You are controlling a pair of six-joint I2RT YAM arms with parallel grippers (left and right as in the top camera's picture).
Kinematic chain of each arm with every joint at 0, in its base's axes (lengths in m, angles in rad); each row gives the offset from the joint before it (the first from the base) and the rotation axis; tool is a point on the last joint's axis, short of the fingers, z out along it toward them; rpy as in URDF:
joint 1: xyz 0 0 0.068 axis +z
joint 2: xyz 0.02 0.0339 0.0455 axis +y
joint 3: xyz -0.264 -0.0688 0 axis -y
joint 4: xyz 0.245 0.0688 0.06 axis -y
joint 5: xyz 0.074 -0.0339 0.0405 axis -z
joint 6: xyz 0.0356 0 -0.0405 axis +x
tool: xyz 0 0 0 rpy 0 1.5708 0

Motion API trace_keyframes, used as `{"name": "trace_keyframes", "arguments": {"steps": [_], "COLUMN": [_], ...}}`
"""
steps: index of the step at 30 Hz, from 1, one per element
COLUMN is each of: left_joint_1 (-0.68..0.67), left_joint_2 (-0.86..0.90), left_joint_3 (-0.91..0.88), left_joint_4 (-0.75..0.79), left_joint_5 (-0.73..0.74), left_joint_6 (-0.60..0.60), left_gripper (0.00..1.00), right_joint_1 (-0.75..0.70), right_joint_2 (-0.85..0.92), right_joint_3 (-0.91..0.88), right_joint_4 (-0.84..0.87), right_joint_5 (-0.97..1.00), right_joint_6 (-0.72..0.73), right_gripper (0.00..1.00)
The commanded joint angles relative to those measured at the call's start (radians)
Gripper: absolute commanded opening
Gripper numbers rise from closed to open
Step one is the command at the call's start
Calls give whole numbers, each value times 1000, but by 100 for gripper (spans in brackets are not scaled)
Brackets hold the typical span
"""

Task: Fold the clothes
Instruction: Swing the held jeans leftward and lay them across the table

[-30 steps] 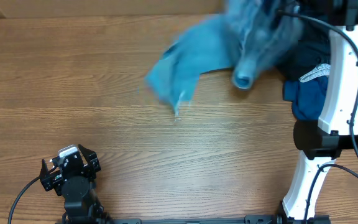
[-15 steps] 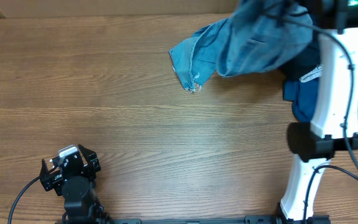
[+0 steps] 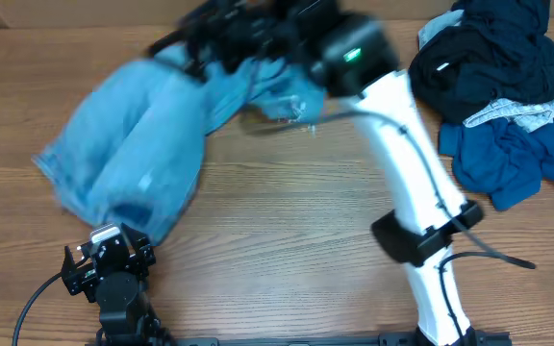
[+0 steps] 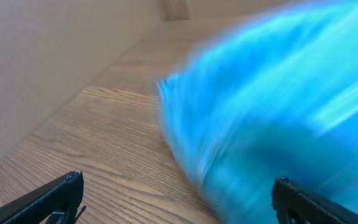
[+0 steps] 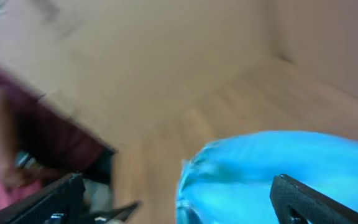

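Light blue jeans (image 3: 128,144) are a blurry heap on the bench's (image 3: 287,240) left, maybe mid-air. The right gripper (image 5: 178,182) is spread wide over them; the left gripper (image 4: 176,186) is released too, empty.

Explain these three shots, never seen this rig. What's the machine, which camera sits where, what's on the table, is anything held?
It is two robot arms at a wooden table, each ending in a two-finger gripper. The wide shot looks straight down from above: the left arm sits low at the near left, and the white right arm stretches across toward the far side. The other two shots come from cameras on the wrists, so the dark prongs in their lower corners are that gripper's own fingers. Light blue jeans, smeared by motion, spread over the left half of the table. At the far right is a pile of black and dark blue clothes. The left gripper and the right gripper both stand wide open, with nothing pinched.
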State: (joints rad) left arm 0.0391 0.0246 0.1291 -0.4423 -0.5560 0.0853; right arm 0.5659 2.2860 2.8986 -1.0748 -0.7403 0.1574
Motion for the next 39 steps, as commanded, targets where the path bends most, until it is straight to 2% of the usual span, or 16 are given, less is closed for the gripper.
{"name": "trace_keyframes", "arguments": {"steps": [1,3,5,10,18,21,22,24,30,32,39], "left_joint_1": [0,0,0,0,0,0,0,0,0,0,0], "left_joint_2": [-1,-1,-1,-1,-1,-1,-1,-1,-1,-1,-1], "left_joint_3": [-1,-1,-1,-1,-1,-1,-1,-1,-1,-1,-1], "left_joint_4": [-5,-5,-5,-5,-5,-5,-5,-5,-5,-5,-5], "left_joint_5": [6,6,6,6,6,6,6,6,6,6,6], "left_joint_6": [-6,-7,-6,-6,-6,-7,-6,-6,-7,-6,-6], "left_gripper": [100,100,100,100,100,100,100,100,100,100,100], "right_joint_1": [-163,-204,-225,-227,-241,-242,-242,-242,-234,-221,-166], "right_joint_2": [-42,-40,-25,57,129,131,131,131,133,133,161], "right_joint_3": [22,19,11,-71,-305,-388,-413,-460,-510,-510,-510], "right_joint_4": [-153,-266,-339,-398,-276,-212,-192,-156,-134,-132,-144], "right_joint_5": [269,485,565,565,564,565,564,552,359,306,333], "right_joint_6": [-30,-32,-54,-113,-240,-264,-263,-263,-307,-348,-397], "right_gripper": [100,100,100,100,98,83,71,65,66,71,76]}}
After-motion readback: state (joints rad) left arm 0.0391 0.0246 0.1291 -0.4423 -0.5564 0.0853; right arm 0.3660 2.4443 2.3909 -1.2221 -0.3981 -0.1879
